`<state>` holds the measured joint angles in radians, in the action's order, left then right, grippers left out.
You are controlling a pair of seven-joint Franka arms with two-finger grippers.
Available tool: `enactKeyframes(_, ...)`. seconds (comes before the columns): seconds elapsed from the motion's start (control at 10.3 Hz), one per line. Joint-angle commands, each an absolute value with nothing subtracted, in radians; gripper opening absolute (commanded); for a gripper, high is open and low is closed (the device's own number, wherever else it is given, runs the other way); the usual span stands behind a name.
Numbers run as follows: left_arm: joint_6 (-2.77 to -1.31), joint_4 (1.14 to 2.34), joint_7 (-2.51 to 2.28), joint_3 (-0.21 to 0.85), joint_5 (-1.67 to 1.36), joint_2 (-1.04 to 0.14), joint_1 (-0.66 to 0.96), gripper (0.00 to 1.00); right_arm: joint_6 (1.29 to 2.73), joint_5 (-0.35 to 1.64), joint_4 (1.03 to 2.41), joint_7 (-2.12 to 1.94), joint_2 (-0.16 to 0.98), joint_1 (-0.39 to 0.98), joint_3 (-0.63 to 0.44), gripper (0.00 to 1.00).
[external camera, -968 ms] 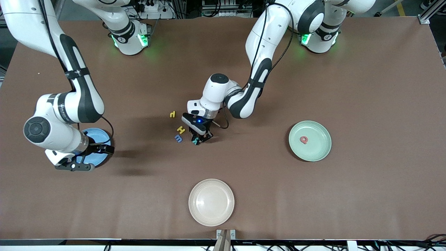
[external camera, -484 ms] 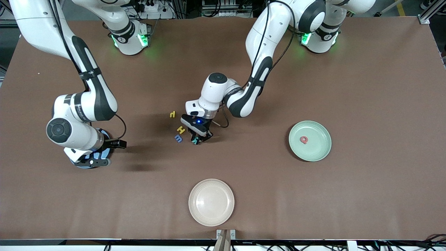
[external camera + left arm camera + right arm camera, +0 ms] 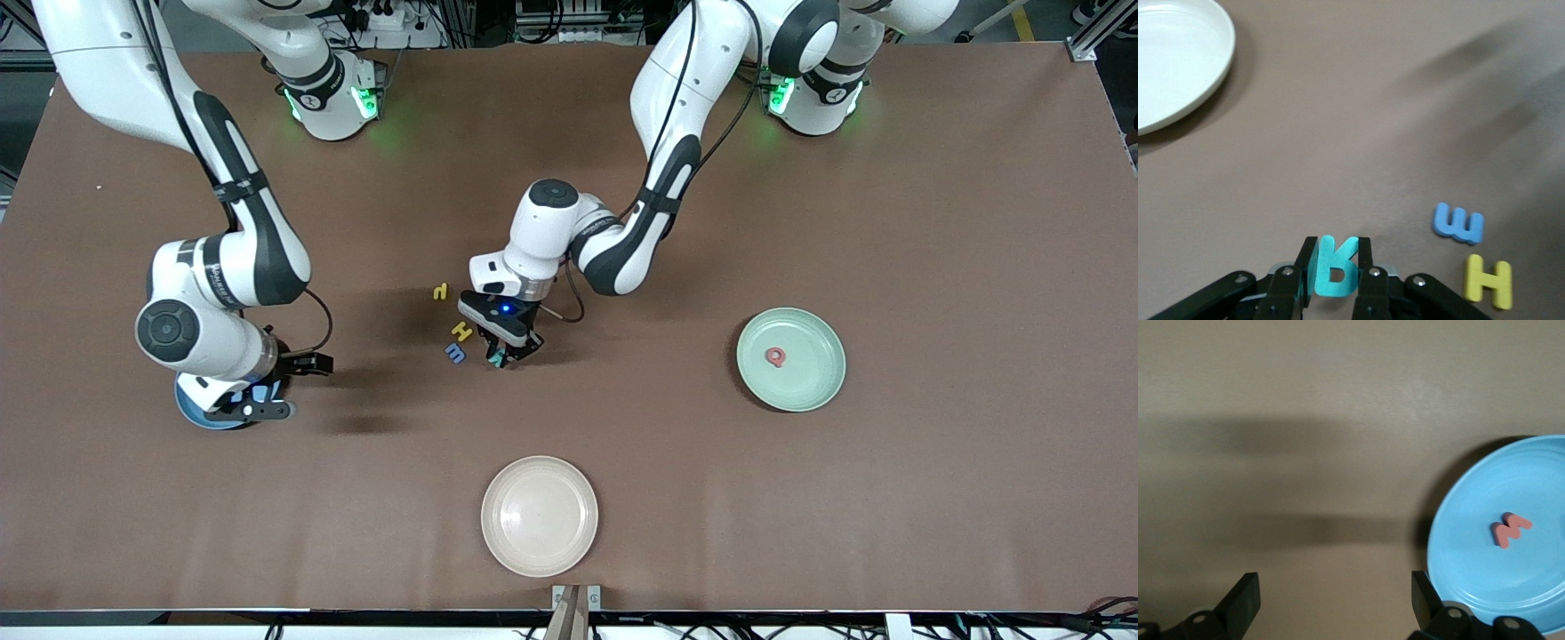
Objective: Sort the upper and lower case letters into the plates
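the left gripper (image 3: 1332, 267) is clenched on a teal letter r (image 3: 1334, 266), pinched upright between its fingertips (image 3: 1366, 261) at the middle of the table (image 3: 800, 498). over the last second that grip has not altered and the hand has risen a little, so my reading is that the pick is secured and the lift is already under way. just beside it, toward the right arm's end, lie a blue letter m (image 3: 455, 353) and a yellow letter h (image 3: 461, 331), with a second small yellow letter (image 3: 440, 292) farther from the front camera; all three wait flat on the table.

the right gripper (image 3: 1331, 600) has its jaws spread wide and empty. a second ago it hung squarely over the sky blue plate (image 3: 191, 411); it has since drifted toward the middle of the table, and now sits over that plate's edge. a red letter (image 3: 1510, 529) rests inside the plate, which suggests a drop is finished and this arm is heading back for another.

the mint green plate (image 3: 813, 387), toward the left arm's end, holds one red letter (image 3: 776, 356). the cream plate (image 3: 540, 516) near the front edge is bare.
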<state>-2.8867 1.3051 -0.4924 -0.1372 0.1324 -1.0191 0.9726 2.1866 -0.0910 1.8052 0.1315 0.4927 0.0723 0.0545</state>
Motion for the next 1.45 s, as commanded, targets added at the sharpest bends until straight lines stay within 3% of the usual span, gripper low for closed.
enactKeyframes(0.0, -2.876, 1.460, -0.425, -0.030, 0.126, -0.898, 0.869, 0.08, 2.206, -0.083, 1.819, 0.124, 0.482, 0.109, 0.052, 1.00)
enactKeyframes(0.39, -2.732, 1.626, -0.228, 0.116, 0.135, -0.753, 0.662, 0.09, 2.345, -0.083, 1.819, 0.124, 0.505, 0.242, 0.052, 1.00)
enactKeyframes(0.68, -2.431, 1.647, -0.017, 0.268, 0.133, -0.660, 0.435, 0.09, 2.381, -0.084, 1.816, 0.124, 0.535, 0.343, 0.052, 1.00)
enactKeyframes(1.07, -2.240, 1.698, 0.361, 0.278, 0.127, -0.598, 0.249, 0.09, 2.499, -0.084, 1.813, 0.124, 0.646, 0.448, 0.052, 1.00)
enactKeyframes(1.36, -2.232, 1.732, 0.640, 0.278, 0.127, -0.586, 0.105, 0.09, 2.479, -0.094, 1.821, 0.120, 0.655, 0.456, 0.051, 1.00)
